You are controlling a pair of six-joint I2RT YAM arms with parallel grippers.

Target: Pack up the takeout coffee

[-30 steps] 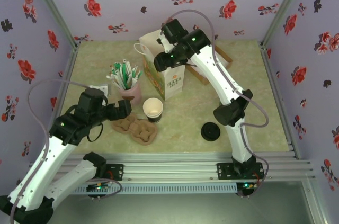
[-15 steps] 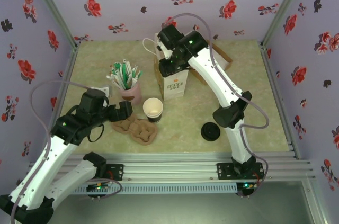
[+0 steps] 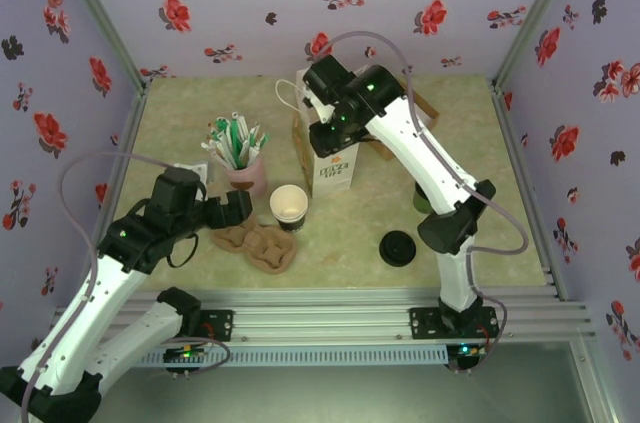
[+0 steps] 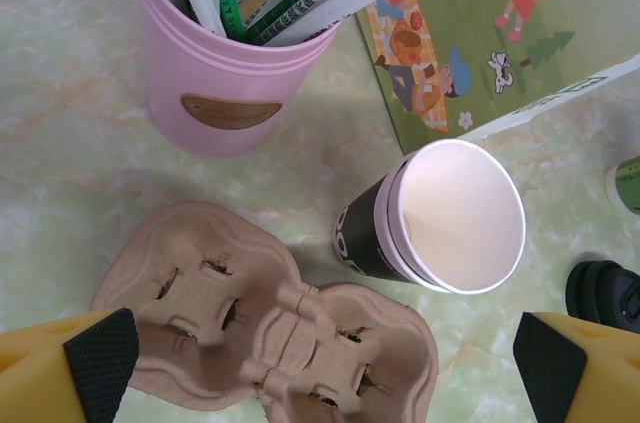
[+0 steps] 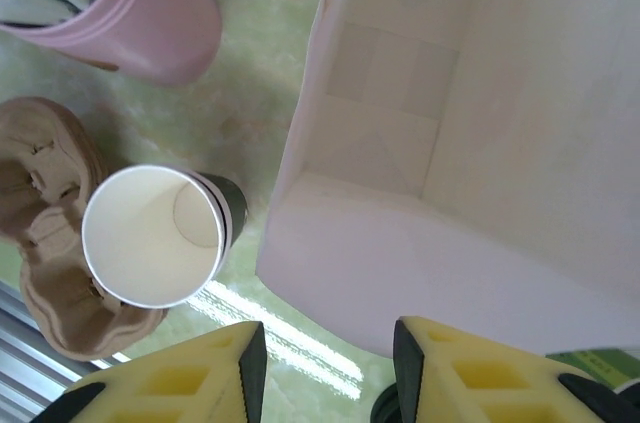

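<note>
Purple walls printed with red and dark flowers close in a pale green, marbled table [image 3: 480, 213] with a slight sheen. Near its middle stands the takeout coffee cup [image 3: 288, 205], upright and uncovered. Its black lid [image 3: 398, 248] lies flat on the table, well apart to the cup's right.

The cup is thin paper with a white rolled rim, a white inside and a dark lower wall. The right wrist view looks down to its bare bottom, so it appears empty. It should be very light, easy to tip, and quick to dent under a hard squeeze. The rolled rim is the stiffest part, so a gentle pinch across the wall just under it looks safest. The smooth coated wall may slip.

The lid is a round, shallow disc of plastic, probably stiffer than the cup. It lies low on the table, so its edge is the place to take it.

A brown pulp carrier [image 3: 262, 243], rough and moulded into pockets, lies just beside the cup on the left. A glossy pink cup [image 3: 245, 175] of wrapped stirrers stands behind it. A white paper bag [image 3: 330, 158] with a printed green side stands upright behind the cup with its mouth open.

The left gripper [image 3: 232, 211] hovers over the carrier, jaws at their widest, empty. The right gripper [image 5: 322, 358] hangs at the bag's near edge, jaws partway apart, with nothing visible between them.
</note>
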